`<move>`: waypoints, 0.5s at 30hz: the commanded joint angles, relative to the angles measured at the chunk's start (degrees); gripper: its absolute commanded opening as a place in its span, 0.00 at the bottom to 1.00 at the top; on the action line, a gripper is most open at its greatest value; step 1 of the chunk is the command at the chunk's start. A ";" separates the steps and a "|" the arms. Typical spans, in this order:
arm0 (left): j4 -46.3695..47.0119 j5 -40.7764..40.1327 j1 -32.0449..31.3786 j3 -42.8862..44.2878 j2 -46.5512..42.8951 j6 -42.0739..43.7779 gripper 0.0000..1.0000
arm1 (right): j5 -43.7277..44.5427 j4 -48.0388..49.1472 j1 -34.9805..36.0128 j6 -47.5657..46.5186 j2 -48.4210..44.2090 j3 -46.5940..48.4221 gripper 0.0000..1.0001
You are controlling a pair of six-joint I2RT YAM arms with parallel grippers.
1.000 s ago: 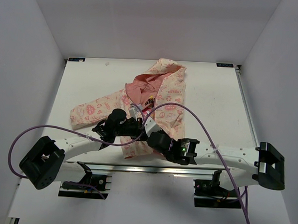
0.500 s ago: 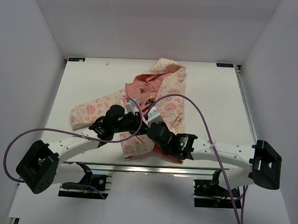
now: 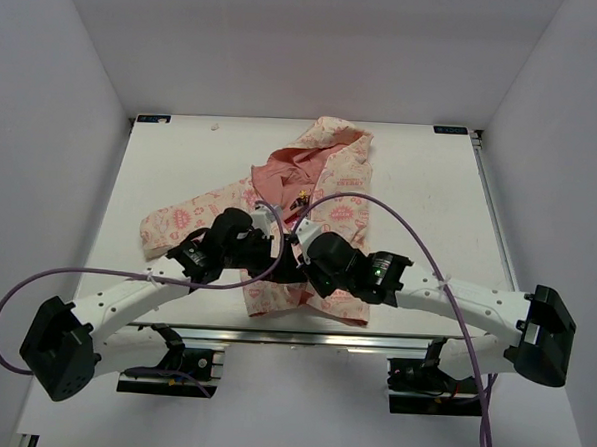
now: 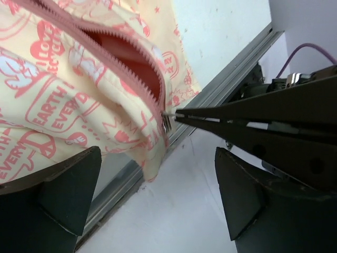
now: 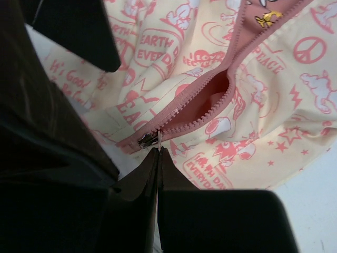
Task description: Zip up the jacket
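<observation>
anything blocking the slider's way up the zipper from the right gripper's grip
Nothing visible on the fabric: above the slider held by the right gripper, the zipper teeth lie parted and bare. In the top view a purple cable arcs over the jacket; its height is unclear.

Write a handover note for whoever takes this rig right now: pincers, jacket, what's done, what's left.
Left pincer: open, nothing in it, by the jacket's bottom hem.
Right pincer: shut on the zipper pull at the bottom hem.
Jacket: lying front up on the table, hood away from the arms.
Done: both rows of teeth meet at the zipper pull, and the pull is gripped.
Left: above it the teeth gape apart with the pink lining showing. Draw the pull up toward the collar, probably with the left pincer pinning the hem.
</observation>
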 commanded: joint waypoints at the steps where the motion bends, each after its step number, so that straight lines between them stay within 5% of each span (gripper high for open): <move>1: -2.23 -0.59 -0.05 2.92 -3.65 0.84 0.98 | -5.31 -5.03 -0.14 2.47 -2.60 4.58 0.00; 15: -4.85 8.02 -0.14 -4.19 -20.78 -12.26 0.98 | -28.86 -9.18 -5.77 7.84 -3.58 7.23 0.00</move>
